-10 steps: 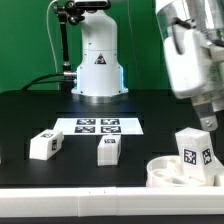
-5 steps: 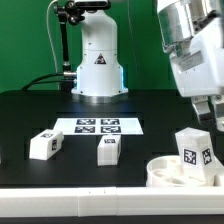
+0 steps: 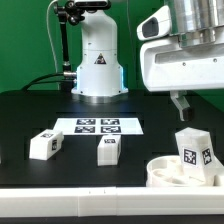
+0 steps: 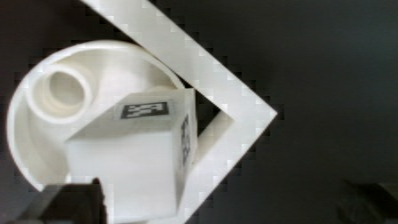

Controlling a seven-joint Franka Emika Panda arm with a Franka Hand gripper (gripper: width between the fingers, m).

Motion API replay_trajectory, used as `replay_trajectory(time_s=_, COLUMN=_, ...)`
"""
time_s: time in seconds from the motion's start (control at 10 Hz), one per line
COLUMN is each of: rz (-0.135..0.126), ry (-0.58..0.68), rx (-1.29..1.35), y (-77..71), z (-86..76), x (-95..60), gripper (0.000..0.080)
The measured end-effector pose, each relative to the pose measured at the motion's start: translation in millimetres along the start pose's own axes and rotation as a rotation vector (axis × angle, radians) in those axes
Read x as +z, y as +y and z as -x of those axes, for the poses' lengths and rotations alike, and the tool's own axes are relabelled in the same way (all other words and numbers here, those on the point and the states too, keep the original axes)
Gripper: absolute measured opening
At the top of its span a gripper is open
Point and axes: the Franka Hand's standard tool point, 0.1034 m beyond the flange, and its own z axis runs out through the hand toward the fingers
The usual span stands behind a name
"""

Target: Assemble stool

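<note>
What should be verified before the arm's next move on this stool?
1. Gripper empty and open: ok, nothing sits between its fingers in the wrist view.
2. Upright leg standing on the seat: ok; whether it is fully fastened: cannot tell.
3. Gripper clear of the upright leg: ok, it hangs above it with a gap.
4. Tilted loose leg and second loose leg on the table, apart, near the marker board: ok.
5. Room between the white bar and the seat: cannot tell.

Seat point(image 3: 164, 173), legs point(image 3: 109, 150) — smooth white plastic; table point(image 3: 35, 112) — matt black
</note>
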Motion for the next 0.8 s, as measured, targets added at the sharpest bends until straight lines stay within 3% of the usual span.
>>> replay_trajectory(time_s=0.3, rz=0.002, ry=0.001, rx=-0.202, y=1.3, z=-1.8, x=-0.2, gripper=0.0649)
replay_trajectory(time_s=0.4, rz=0.013, ry=0.008, rx=-0.312, y=2.2, z=-2.5, x=-0.1, gripper=0.0649)
replay_trajectory(time_s=0.6, rz=0.076, ry=0.044, rx=-0.64, y=3.5, z=-1.1, x=2.0, gripper=0.0649)
replay_trajectory(time_s=0.8, rz=0.111, ry=0.036, rx=-0.882, y=6.8, z=-1.3, x=4.0, gripper=0.0649)
